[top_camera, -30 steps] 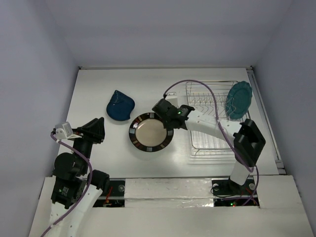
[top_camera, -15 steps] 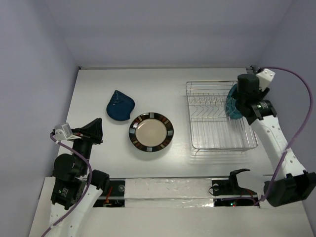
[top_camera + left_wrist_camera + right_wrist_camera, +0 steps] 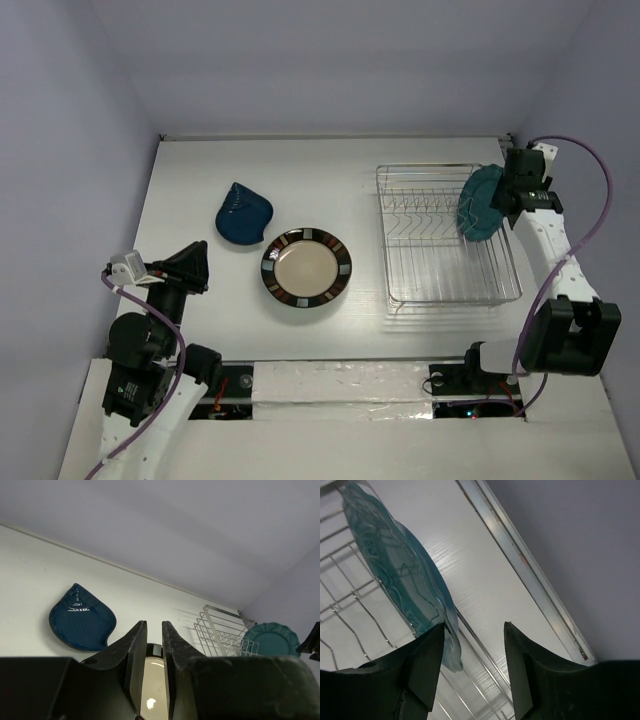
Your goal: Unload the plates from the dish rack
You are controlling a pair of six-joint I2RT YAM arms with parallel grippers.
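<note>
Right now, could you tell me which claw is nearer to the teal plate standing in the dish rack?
The right claw, right beside the teal plate at the rack's right end. The left claw sits far off, across the table.

— Any lettering, labels or numbers you can read anywhere?

— None. The blue shell-shaped plate (image 3: 81, 618) carries some pale raised marks near its top in the left wrist view, but they are too small to make out as words.

— Nothing on the arms or the dish rack (image 3: 447, 235)?

— Nothing legible there either.
</note>
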